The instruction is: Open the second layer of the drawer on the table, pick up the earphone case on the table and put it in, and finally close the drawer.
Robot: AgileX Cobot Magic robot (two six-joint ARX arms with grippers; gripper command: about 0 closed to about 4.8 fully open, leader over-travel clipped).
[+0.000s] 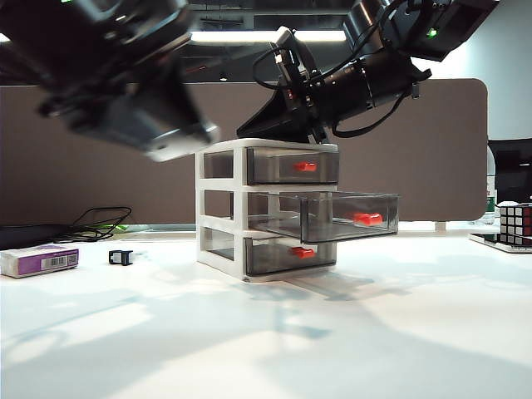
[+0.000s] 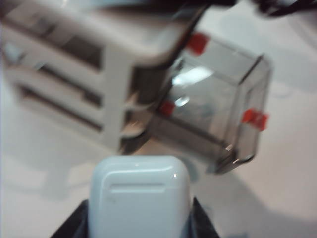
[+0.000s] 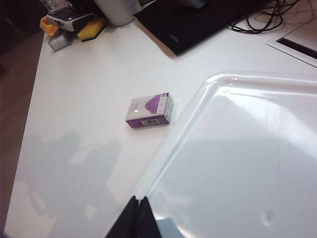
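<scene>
Close to the left wrist camera, the earphone case (image 2: pixel 140 198) sits clamped in the left claw (image 2: pixel 140 218), carried above the worktop (image 1: pixel 266 332) toward the drawer (image 1: pixel 223 208). Its second layer (image 1: pixel 332 218) already stands pulled out. Placing the case inside and pushing the layer shut remain. Atop the cabinet, the right claw (image 3: pixel 139 218) rests with fingers pressed together, holding nothing.
</scene>
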